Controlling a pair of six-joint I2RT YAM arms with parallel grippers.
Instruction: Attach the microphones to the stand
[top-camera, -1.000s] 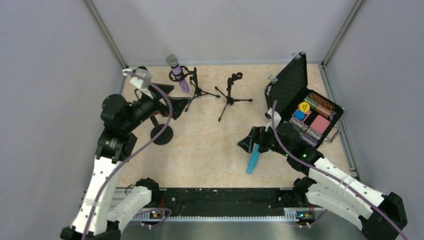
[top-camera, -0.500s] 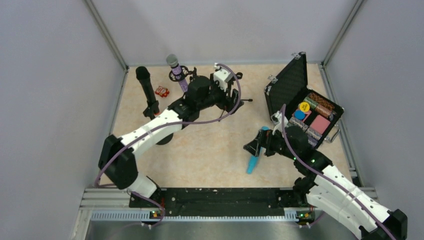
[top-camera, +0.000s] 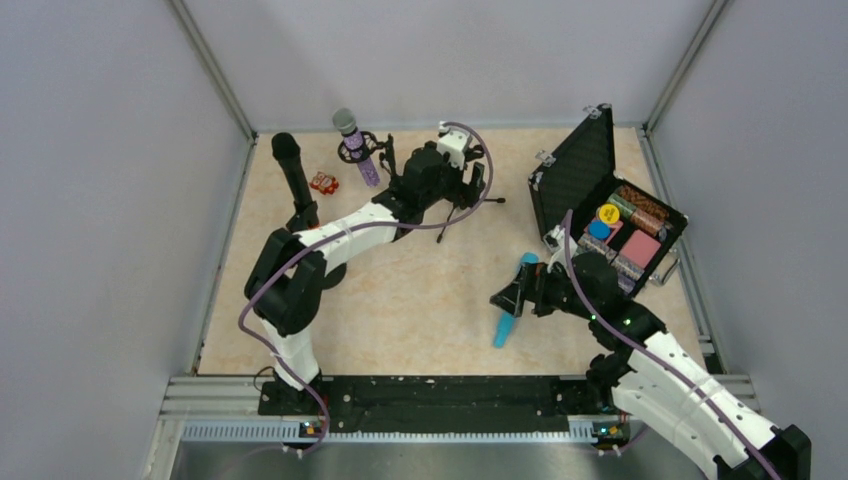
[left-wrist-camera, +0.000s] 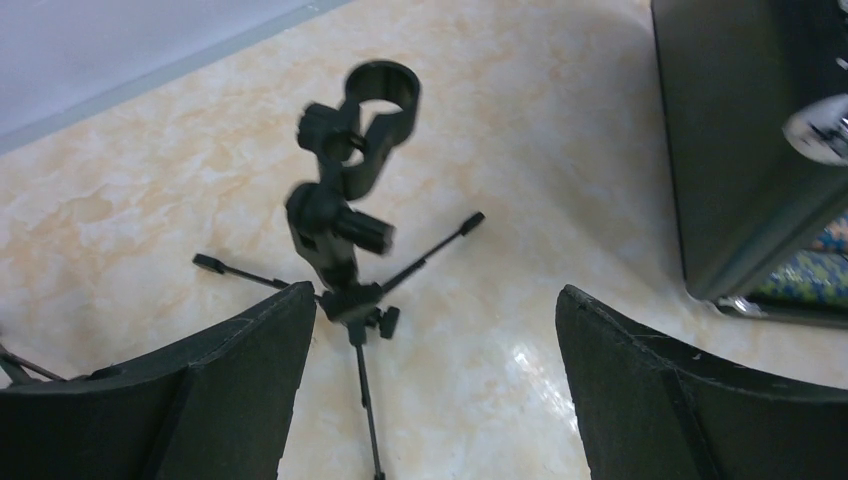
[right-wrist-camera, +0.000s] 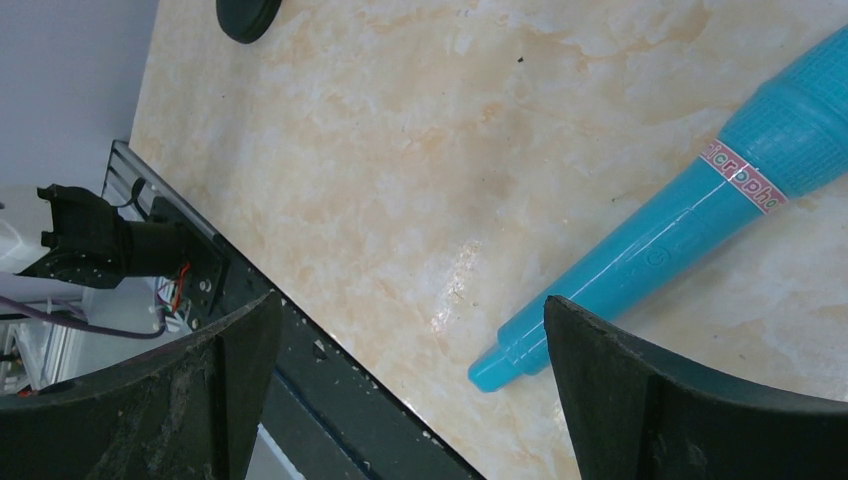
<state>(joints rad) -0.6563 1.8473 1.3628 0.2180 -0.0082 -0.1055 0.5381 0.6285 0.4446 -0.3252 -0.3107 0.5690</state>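
An empty black tripod stand (left-wrist-camera: 338, 225) with a ring clip (left-wrist-camera: 382, 92) stands at the back middle (top-camera: 462, 196). My left gripper (left-wrist-camera: 435, 293) hovers over it, open, the stand's post close to the left finger. The turquoise microphone (right-wrist-camera: 690, 215) lies flat on the table (top-camera: 506, 327). Over its narrow end my right gripper (right-wrist-camera: 412, 305) is open and empty (top-camera: 510, 296). The glittery purple microphone (top-camera: 356, 146) sits tilted in another tripod stand (top-camera: 392, 176). A black microphone (top-camera: 292, 176) stands upright at the back left.
An open black case (top-camera: 578, 176) with coloured blocks inside sits at the right; its lid shows in the left wrist view (left-wrist-camera: 740, 150). A small red object (top-camera: 323, 183) lies near the black microphone. A round black base (right-wrist-camera: 248, 14) rests on the table. The black rail (top-camera: 440, 392) runs along the near edge.
My left arm swung from the table's left side to the back middle, over the empty tripod stand. The right gripper shifted slightly along the turquoise microphone.
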